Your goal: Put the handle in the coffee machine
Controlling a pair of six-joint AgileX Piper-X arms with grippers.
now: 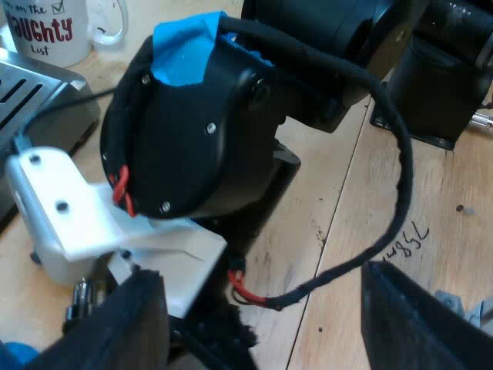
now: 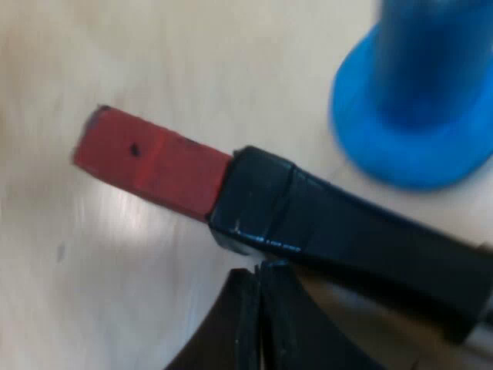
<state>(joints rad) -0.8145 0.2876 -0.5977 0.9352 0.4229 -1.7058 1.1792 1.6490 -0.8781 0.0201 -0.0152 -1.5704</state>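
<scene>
1. Two hands to account for, one thing to move. Hanging the left hand (image 1: 262, 308) wide open and empty above the right arm (image 1: 192, 131), probably to stay out of the way while looking down over the pick-up.
2. Resting the right hand (image 2: 258, 308) right against the dark part of the handle (image 2: 347, 239), near where dark gives way to red. Cannot tell whether closed on it, open beside it, or only touching.
3. Finding the handle flat on the worktop (image 2: 115, 293), not yet in the coffee machine, with the red end (image 2: 150, 162) pointing away from the right hand. Probably approached on the dark grip for the firmer hold there, and to leave the far end free for the machine's front.
4. Noting a blue tamper (image 2: 416, 100) upright on the worktop just beside the handle, apart from it. Calls for a straight lift, so as not to knock it over.
5. Seeing the coffee machine (image 1: 46, 77) as a grey slotted metal surface near the right arm, with a white mug (image 1: 54, 31) with red lettering close by it. Marks where the carry has to end.
6. Judging the task at its beginning: grip to be made sure, then lift, carry, and lock into the machine.
</scene>
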